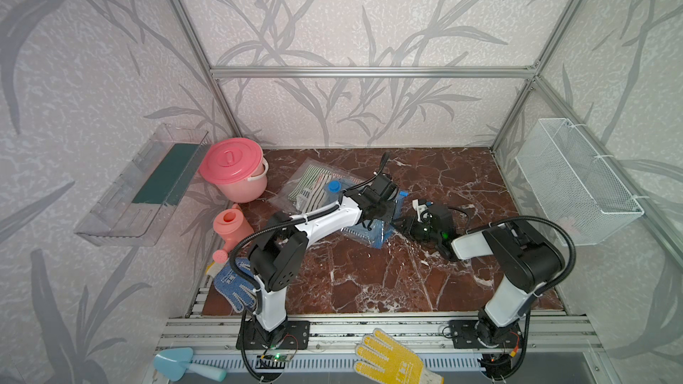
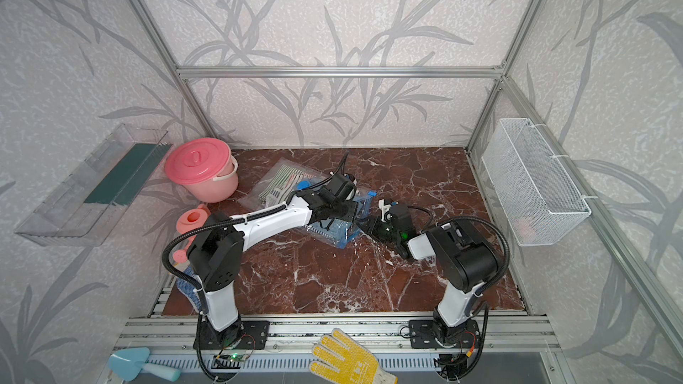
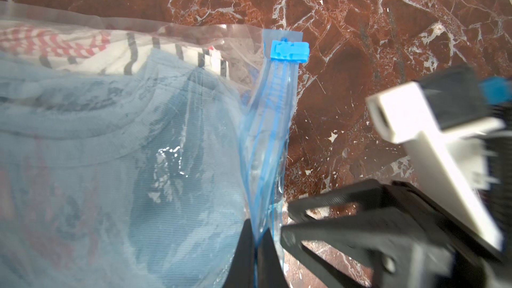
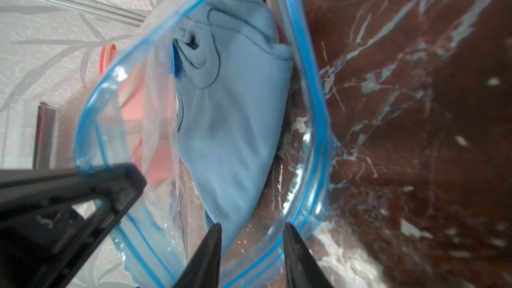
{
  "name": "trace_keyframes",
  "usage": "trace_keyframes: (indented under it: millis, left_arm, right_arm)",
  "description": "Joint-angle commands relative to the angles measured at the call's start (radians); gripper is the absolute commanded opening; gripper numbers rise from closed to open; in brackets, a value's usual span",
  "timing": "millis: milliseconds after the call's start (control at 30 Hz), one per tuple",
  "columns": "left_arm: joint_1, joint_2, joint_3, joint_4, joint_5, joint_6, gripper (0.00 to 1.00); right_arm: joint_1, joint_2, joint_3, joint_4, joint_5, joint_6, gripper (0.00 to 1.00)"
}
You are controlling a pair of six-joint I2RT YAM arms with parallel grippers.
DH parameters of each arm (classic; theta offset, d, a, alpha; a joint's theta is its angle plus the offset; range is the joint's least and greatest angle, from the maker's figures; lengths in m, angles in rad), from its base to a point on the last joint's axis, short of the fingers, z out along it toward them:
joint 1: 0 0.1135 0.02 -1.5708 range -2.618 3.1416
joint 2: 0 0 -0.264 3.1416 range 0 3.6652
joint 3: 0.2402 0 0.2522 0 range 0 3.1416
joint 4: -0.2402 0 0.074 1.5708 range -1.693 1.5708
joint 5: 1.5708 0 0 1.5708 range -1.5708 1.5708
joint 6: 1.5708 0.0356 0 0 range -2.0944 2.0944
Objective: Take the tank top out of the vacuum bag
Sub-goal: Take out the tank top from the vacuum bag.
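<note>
**A:** How do things lie on the marble table (image 1: pixel 369 282)?

**B:** The vacuum bag (image 1: pixel 292 199) lies flat on it, left of middle. In both top views its long axis runs from about 10 o'clock to 4 o'clock, with the mouth at the 4 o'clock end. The tank top (image 4: pixel 230 123), which I take to be the light-blue ribbed piece, is inside, its near corner just short of the mouth.

**A:** And the arms?

**B:** The left gripper (image 3: pixel 256 245) is clamped on the upper zip strip (image 3: pixel 268 123) and holds that lip up, so the mouth gapes. The right gripper (image 4: pixel 252 232) sits at the opening with its jaws apart, gripping nothing. One tip is at the cloth's corner, the other over the lower lip.

**A:** So what does the pull turn on?

**B:** Direction. From the right gripper the tank top lies at about 10 o'clock in a top view, straight along the bag's axis. I judge it should reach in that way and draw back toward 4. It is the nearer free arm, since the left is busy with the lip.

**A:** What can't you make out?

**B:** In both top views the left wrist covers the mouth and the blue cloth. A striped garment (image 3: pixel 83 45) lies deeper in, and I can't tell which overlaps which. Whether the right tips touch cloth or plastic is unclear, as the right wrist view is blurred. The zip slider (image 3: pixel 289 51) sits at the strip's end, and the blue valve cap (image 1: pixel 334 185) shows beside the left wrist.
</note>
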Motion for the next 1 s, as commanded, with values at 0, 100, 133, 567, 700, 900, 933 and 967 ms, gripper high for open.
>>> trace_keyframes:
  millis: [0, 100, 133, 567, 700, 900, 933, 967]
  left_arm:
    - [-0.006, -0.049, -0.001, 0.01, -0.004, -0.007, 0.0]
    - [-0.005, -0.05, -0.006, 0.014, 0.002, -0.006, 0.0]
    - [-0.005, -0.049, -0.006, 0.013, 0.005, -0.007, 0.0]
    - [-0.005, -0.053, -0.01, 0.021, 0.029, -0.011, 0.0]
    - [-0.005, -0.064, -0.009, 0.022, 0.035, -0.013, 0.0]
    - [-0.005, -0.081, -0.014, 0.022, 0.033, -0.011, 0.0]
    - [-0.005, -0.081, -0.015, 0.024, 0.032, -0.01, 0.0]
    - [-0.006, -0.082, -0.014, 0.024, 0.03, -0.009, 0.0]
  right_arm:
    - [0.005, 0.088, 0.012, 0.269, -0.015, 0.108, 0.38]
    - [0.005, 0.163, 0.023, 0.358, -0.027, 0.16, 0.38]
    - [0.005, 0.183, 0.031, 0.371, -0.032, 0.172, 0.38]
    - [0.033, 0.189, 0.099, 0.187, 0.007, 0.112, 0.44]
    - [0.036, 0.193, 0.124, 0.133, 0.022, 0.097, 0.46]
    - [0.038, 0.234, 0.146, 0.164, 0.048, 0.099, 0.42]
    - [0.038, 0.245, 0.154, 0.167, 0.045, 0.101, 0.4]
    - [0.039, 0.252, 0.164, 0.161, 0.043, 0.097, 0.39]
